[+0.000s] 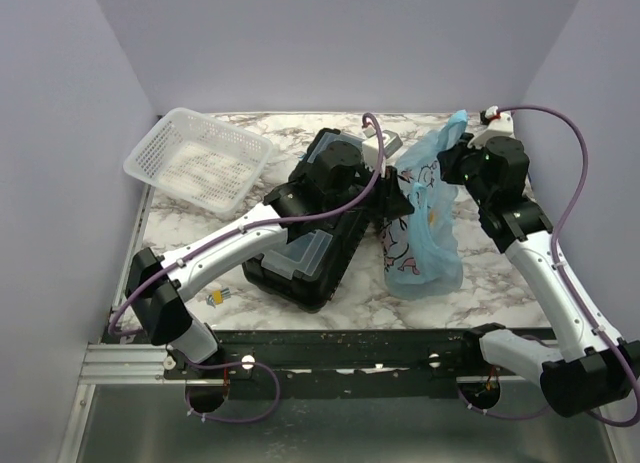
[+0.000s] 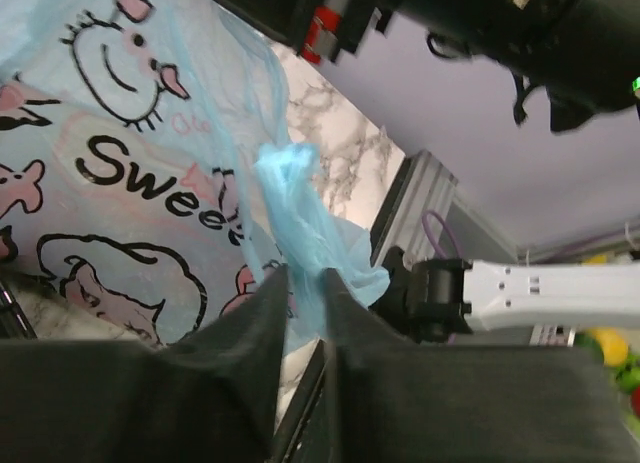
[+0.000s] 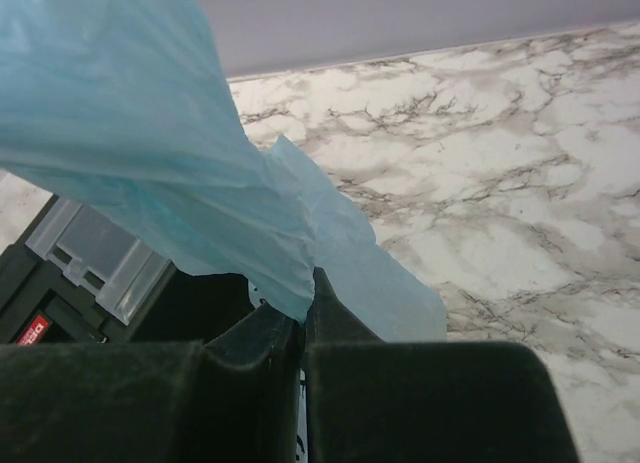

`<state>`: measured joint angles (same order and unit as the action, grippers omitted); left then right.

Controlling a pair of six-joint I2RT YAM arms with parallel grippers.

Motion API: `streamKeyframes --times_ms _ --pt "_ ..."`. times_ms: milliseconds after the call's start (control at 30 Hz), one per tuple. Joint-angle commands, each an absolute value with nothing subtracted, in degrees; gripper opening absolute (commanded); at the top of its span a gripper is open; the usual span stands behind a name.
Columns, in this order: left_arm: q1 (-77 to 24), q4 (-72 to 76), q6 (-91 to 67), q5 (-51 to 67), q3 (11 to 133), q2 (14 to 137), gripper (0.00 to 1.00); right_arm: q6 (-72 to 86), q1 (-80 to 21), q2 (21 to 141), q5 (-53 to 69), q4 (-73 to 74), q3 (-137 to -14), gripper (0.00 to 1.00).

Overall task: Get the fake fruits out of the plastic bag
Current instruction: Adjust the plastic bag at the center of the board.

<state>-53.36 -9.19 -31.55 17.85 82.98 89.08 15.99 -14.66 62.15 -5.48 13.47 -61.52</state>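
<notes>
Mesh basket [image 1: 200,155], white, sits at your far left corner of the marble bench [image 1: 340,301], tilted with one edge raised. Nearer you, a tiny yellow-and-blue item [image 1: 217,297] lies on the bench just beside the left arm [image 1: 215,253]. That arm stretches across a black toolbox [image 1: 310,268] with clear lid compartments, which lies at an angle in the middle of the bench.

Your left end effector [image 2: 305,283] is at the toolbox's right side, against the plastic bag's left flank. In the left wrist view its two dark fingers are drawn close together, with a twisted strip of light-blue film pinched between them.

The plastic bag [image 1: 425,243] stands on the bench just right of the toolbox, light blue and crinkled, with its pink-and-white cartoon print facing left. Its top is drawn up and back toward the far right corner. You can make out a bit of yellow fake fruit through the film from the top view.

Your right end effector [image 3: 303,308] has that raised top. Its fingers are nearly closed, with a fold of blue film gripped between them, above bare marble. The right arm [image 1: 560,293] runs back along the bench's right edge.
</notes>
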Motion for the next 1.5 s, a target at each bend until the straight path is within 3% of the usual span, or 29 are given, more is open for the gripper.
streamKeyframes --times_ms 0,100,567,733,1000,1233,1267,1367,1467 --pt "-53.8 -13.0 -26.1 26.7 86.8 88.2 0.1 16.3 -14.8 63.2 -9.0 14.5 -66.6 0.04" --pt "-53.9 -16.0 -22.7 28.2 87.7 86.0 0.0 16.7 -14.8 65.5 -11.7 15.7 -69.7 0.01" --pt "-53.8 -18.4 -17.4 30.3 83.8 79.0 0.0 20.3 -14.8 69.2 -8.0 17.6 -75.8 0.01" --pt "-57.3 -17.0 -11.8 34.3 82.6 77.3 0.0 23.3 -14.8 71.6 -13.9 20.9 -78.9 0.01" --pt "-63.0 -11.3 -7.5 28.7 69.4 68.0 0.0 22.6 -14.8 80.0 -18.0 23.7 -85.7 0.01" --pt "-63.5 -12.8 -9.7 27.3 68.3 66.1 0.0 21.9 -14.8 83.6 -12.6 26.6 -89.8 0.01" --pt "-63.4 -14.9 -9.6 26.1 70.0 66.7 0.07 22.3 -14.7 83.0 -12.1 26.6 -88.9 0.01" --pt "-62.9 -17.7 -9.7 20.4 73.7 68.5 0.54 22.4 -14.8 80.7 -10.1 26.2 -86.6 0.01" --pt "-61.4 -15.6 -10.4 16.7 75.7 70.6 0.69 22.4 -14.8 79.0 -8.7 26.0 -84.8 0.01"
